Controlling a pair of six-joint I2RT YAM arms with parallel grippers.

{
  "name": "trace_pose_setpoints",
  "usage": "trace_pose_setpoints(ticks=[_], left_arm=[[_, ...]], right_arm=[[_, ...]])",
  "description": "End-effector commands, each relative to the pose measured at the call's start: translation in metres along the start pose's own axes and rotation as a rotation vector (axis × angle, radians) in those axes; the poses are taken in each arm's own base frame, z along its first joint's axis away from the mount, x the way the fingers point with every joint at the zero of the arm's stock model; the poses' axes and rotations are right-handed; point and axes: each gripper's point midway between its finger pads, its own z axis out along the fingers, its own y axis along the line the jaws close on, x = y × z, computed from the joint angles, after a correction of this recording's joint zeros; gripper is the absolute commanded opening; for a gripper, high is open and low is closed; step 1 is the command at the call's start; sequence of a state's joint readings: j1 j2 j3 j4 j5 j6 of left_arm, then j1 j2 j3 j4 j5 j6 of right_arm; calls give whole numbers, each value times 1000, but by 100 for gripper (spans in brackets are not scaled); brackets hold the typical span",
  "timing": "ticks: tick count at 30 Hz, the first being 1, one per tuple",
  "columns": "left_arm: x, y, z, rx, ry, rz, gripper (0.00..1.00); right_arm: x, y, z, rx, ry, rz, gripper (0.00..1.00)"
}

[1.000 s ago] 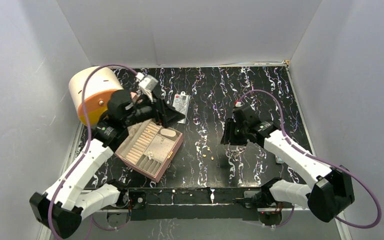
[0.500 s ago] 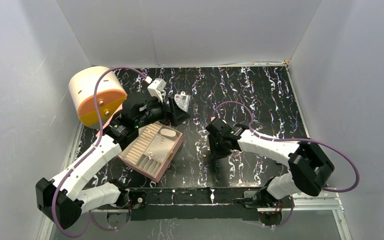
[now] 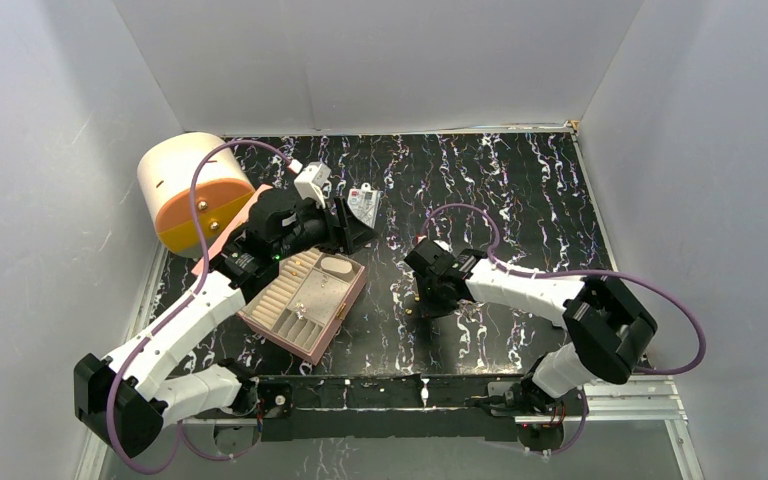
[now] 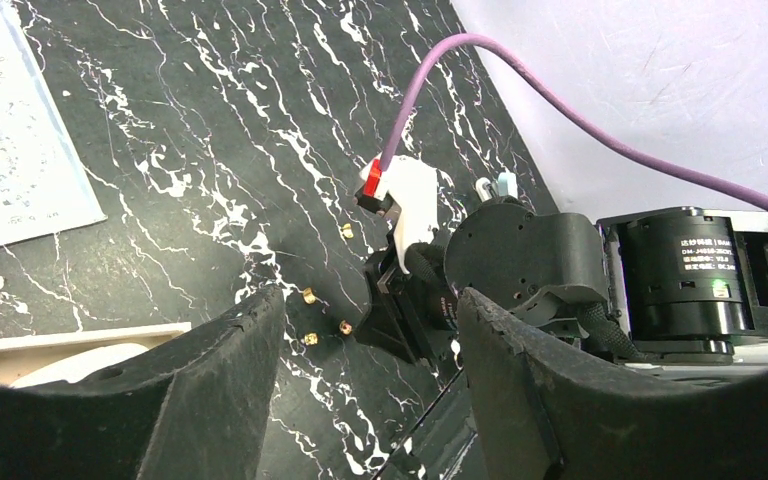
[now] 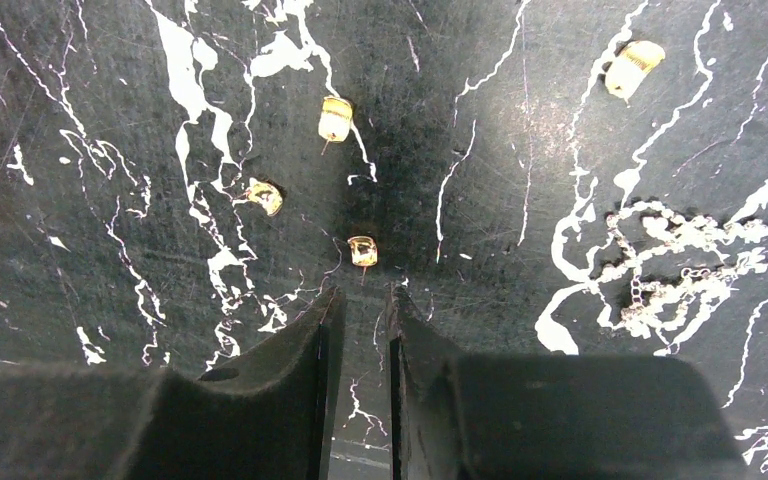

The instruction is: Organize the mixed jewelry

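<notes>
Orange-faced drum (image 3: pixel 185 190), carded packet (image 3: pixel 364 204), marbled table (image 3: pixel 520 180)

Print on card (image 4: pixel 10 130) and motor label (image 4: pixel 705 255) unreadable.

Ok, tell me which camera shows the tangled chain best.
The right wrist view: the chain lies close up at the right, its links distinct. In the top external view it is too small to make out; the left wrist view does not show it.
</notes>
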State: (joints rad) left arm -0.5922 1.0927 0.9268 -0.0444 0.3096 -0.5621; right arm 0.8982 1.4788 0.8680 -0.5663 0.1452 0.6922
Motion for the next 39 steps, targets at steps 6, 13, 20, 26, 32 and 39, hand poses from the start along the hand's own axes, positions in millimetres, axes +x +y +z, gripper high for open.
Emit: trace_pose_setpoints(ticks=[6, 13, 20, 26, 32, 39], left_arm=[[-7, -4, -4, 8, -42, 10, 60], [-6, -2, -3, 5, -42, 9, 59], [-6, -2, -4, 4, -43, 10, 59], [-7, -2, -2, 3, -46, 10, 60], [-8, -3, -1, 4, -48, -5, 69], [-1, -1, -3, 3, -32, -42, 78]], right_arm=[[-19, 12, 1, -17, -64, 9, 27], [-21, 13, 4, -13, -57, 6, 24], [-19, 8, 5, 13, -57, 12, 19], [-19, 7, 6, 19, -58, 13, 7], [-25, 12, 0, -16, -100, 15, 0], [-45, 37, -24, -213, -215, 31, 0]])
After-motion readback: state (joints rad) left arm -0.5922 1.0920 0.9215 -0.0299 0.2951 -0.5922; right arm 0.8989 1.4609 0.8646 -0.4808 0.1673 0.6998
